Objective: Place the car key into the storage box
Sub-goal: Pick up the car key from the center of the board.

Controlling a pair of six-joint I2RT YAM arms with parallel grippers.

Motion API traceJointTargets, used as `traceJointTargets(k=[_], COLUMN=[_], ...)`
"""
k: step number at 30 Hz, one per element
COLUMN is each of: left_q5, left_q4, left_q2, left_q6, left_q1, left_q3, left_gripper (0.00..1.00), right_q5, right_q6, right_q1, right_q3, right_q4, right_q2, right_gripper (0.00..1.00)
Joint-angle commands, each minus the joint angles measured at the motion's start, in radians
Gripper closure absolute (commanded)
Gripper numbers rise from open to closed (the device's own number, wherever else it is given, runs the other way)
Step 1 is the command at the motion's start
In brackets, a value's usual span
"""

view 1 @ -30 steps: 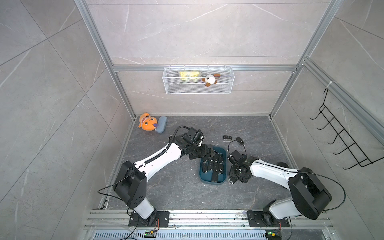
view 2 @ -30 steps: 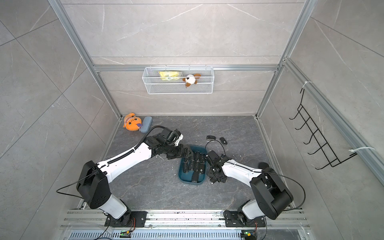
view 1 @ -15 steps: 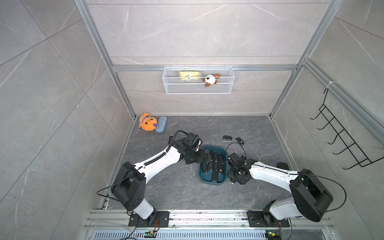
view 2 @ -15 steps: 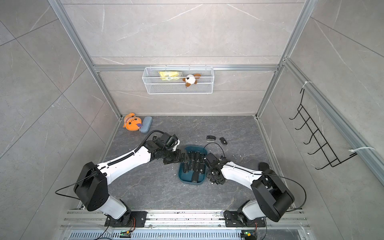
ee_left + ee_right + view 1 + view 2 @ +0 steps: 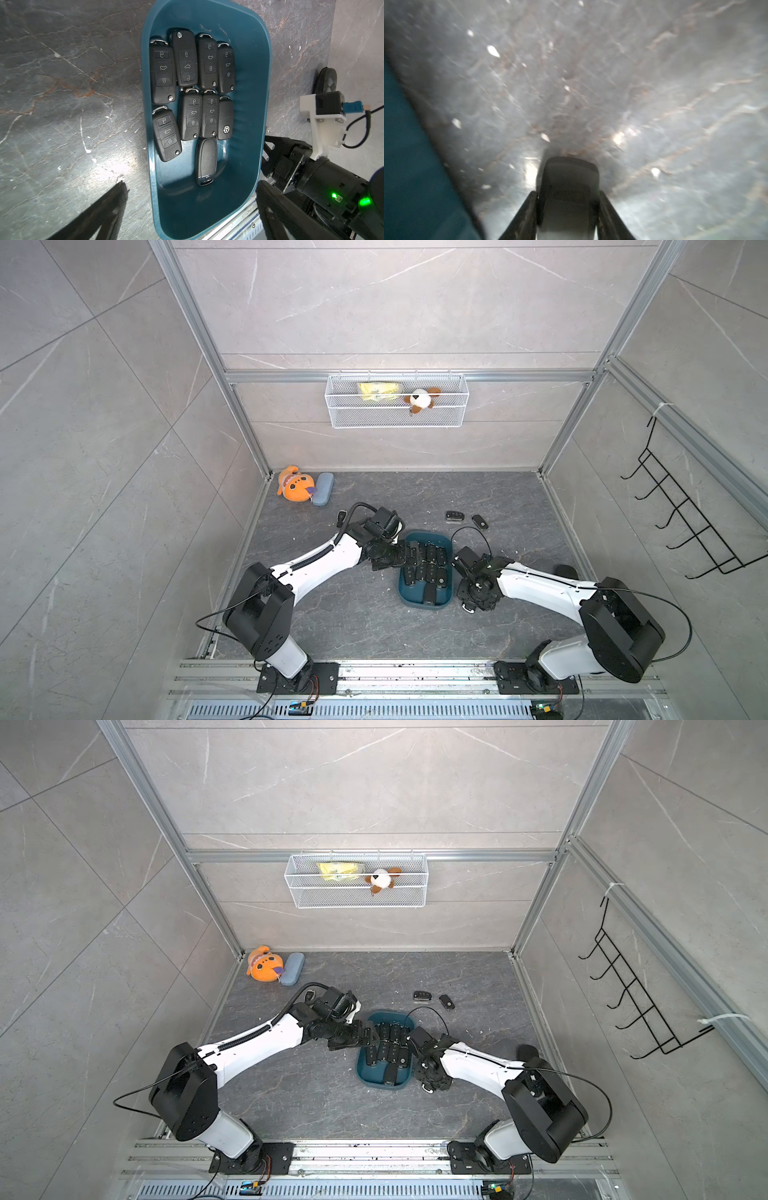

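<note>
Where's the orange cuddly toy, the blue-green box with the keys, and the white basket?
orange plush toy (image 5: pixel 296 491): in a top view, on its face.
storage box (image 5: pixel 249 83): in the left wrist view, on its bare inner wall.
white wire basket (image 5: pixel 395 418): in a top view, on its front mesh wall.

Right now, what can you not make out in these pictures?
- Right wrist view: key in the right gripper blurred, buttons unreadable.
- Both top views: right gripper mostly hidden under its own wrist.
- Left wrist view: left gripper cut off by the edge.
- Top view: far floor keys too small for detail.
</note>
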Motion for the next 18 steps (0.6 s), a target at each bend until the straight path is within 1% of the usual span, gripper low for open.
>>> traceJointTargets(k=[1, 12, 18], left_q5=[0.047, 0.056, 0.049], left_q4=[0.024, 0.06, 0.067], left_q2=[0.02, 0.072, 0.096], left_q6=[-0.016, -0.054, -0.058], left_q1=[-0.014, -0.065, -0.098], left_q3=[0.006, 0.019, 0.045], left_gripper=[0.0, 0.0, 0.0], right_q5=[0.054, 0.104, 0.089], right_q6=[-0.059, -0.14, -0.189], right_q1=[0.005, 0.003, 0.003], right_q3=[0.053, 0.155, 0.203], right_q4=[-0.111, -0.212, -0.22], right_q2=[-0.042, -0.136, -0.167], right_gripper=[0.58, 0.59, 0.58])
